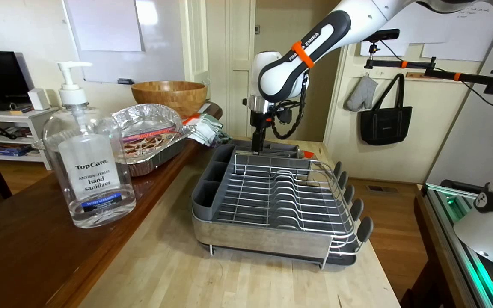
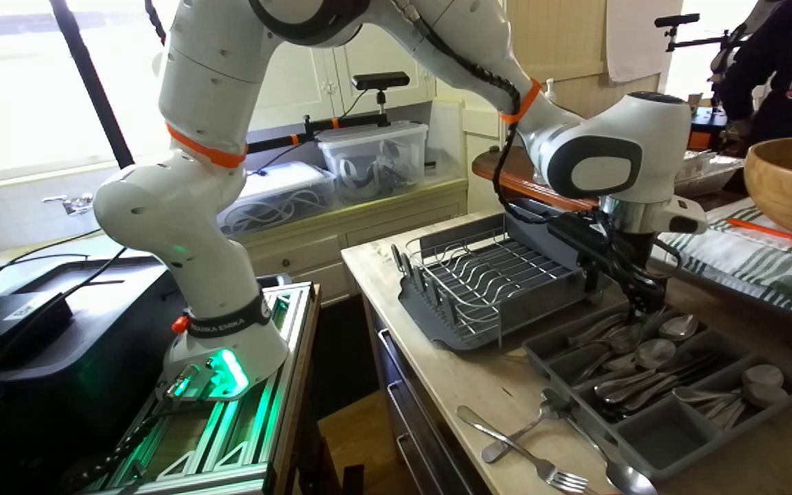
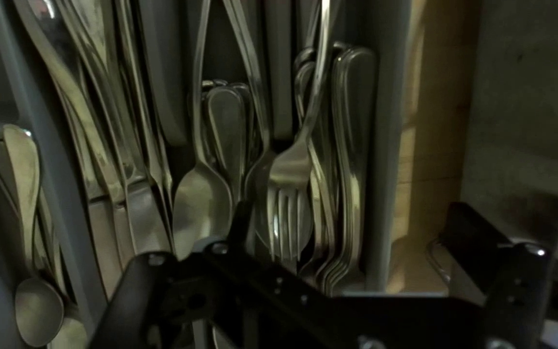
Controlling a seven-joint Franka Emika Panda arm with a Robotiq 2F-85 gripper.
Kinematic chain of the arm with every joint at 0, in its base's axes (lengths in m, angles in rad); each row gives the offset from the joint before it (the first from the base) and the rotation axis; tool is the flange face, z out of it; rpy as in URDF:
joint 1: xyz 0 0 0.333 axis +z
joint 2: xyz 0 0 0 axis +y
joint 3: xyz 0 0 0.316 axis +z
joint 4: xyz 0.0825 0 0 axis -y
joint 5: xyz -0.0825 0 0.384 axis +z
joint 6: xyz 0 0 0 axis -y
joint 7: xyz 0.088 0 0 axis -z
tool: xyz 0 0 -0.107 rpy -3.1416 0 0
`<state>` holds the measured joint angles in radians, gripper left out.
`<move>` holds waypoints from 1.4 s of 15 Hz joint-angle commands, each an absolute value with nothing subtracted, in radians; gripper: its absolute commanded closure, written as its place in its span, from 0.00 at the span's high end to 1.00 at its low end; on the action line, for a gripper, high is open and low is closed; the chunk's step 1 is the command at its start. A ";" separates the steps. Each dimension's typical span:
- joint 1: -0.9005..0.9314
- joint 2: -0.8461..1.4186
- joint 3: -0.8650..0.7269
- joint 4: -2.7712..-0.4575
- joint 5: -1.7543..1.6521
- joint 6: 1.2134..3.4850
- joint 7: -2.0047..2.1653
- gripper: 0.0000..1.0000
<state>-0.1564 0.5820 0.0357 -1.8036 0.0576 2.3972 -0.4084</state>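
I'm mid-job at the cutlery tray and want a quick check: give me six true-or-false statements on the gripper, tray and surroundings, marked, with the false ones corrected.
1. The gripper is at the cutlery tray. True.
2. The gripper is shut. False: its fingers stand wide apart.
3. All the cutlery is in the tray. False: a loose fork and a loose spoon lie on the counter.
4. In the tray, a fork lies over a spoon. True.
5. The dish rack stands beside the tray. True.
6. The rack holds a bowl. False: the wooden bowl is by the striped towel.
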 commanded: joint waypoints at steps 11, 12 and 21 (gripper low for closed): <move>-0.111 0.372 -0.038 -1.988 0.070 2.420 0.009 1.00; -0.109 0.351 -0.044 -2.007 0.071 2.414 0.034 1.00; -0.116 0.122 -0.091 -2.239 0.073 2.386 0.125 1.00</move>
